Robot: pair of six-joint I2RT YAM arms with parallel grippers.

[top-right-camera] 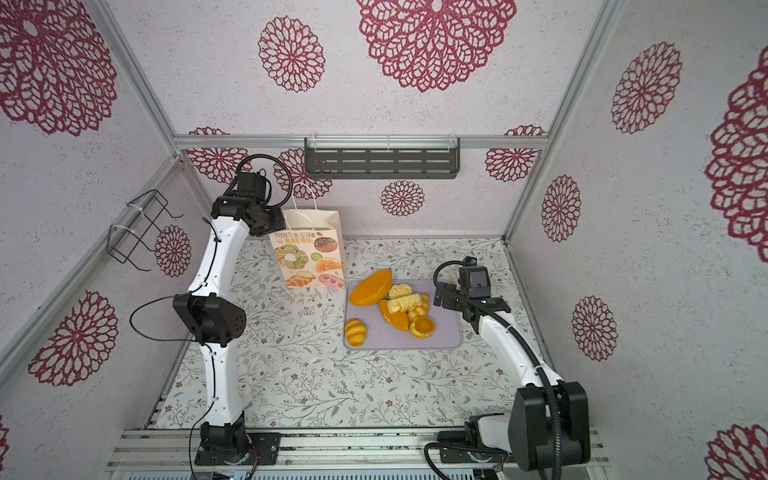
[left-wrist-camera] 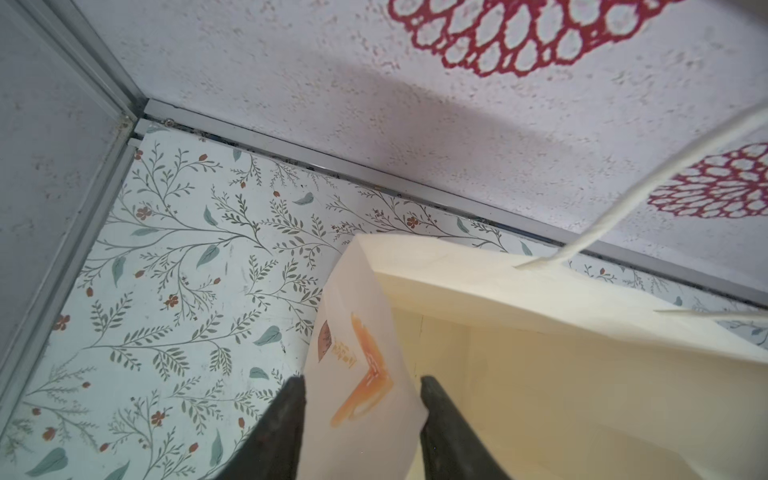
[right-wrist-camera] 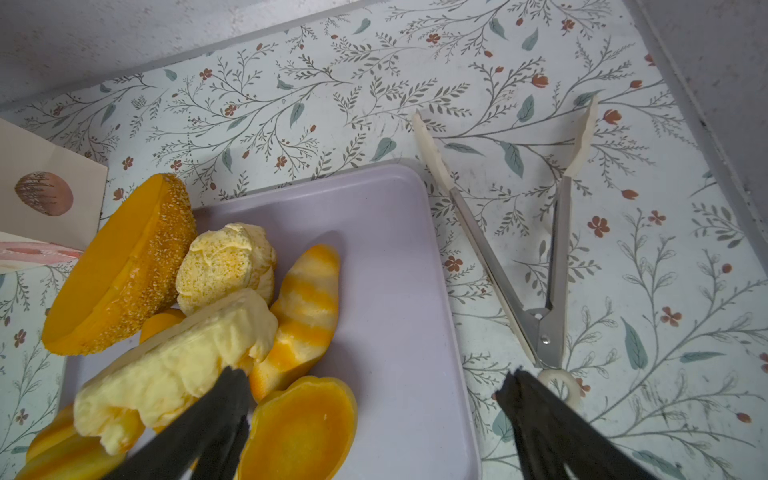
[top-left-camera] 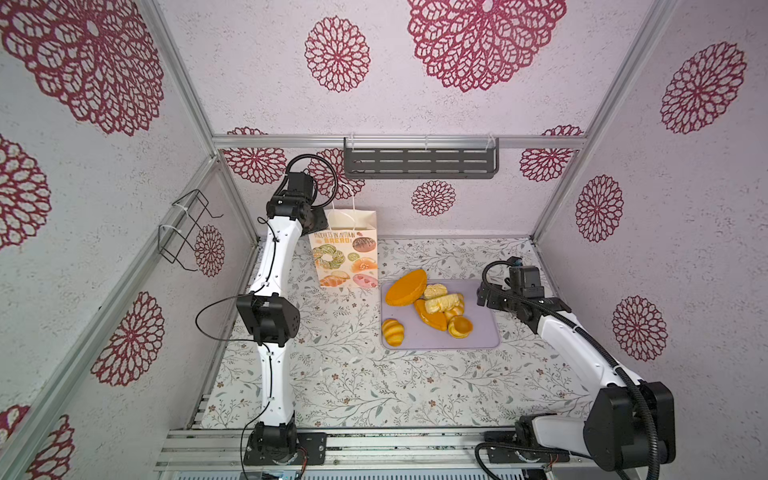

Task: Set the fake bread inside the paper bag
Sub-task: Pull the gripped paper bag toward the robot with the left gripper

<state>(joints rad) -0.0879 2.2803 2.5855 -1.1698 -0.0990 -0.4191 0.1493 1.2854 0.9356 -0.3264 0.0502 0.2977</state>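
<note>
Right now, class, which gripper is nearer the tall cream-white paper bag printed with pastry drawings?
Left. The left gripper straddles a side wall of the paper bag at its rim; the right gripper hangs open above the edge of the lilac tray, far from the bag.

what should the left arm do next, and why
Probably close the left gripper on the paper bag wall: its jaws straddle that wall, one inside, one outside, not yet pinching. That would steady the bag while the fake bread lies on the tray.
</note>
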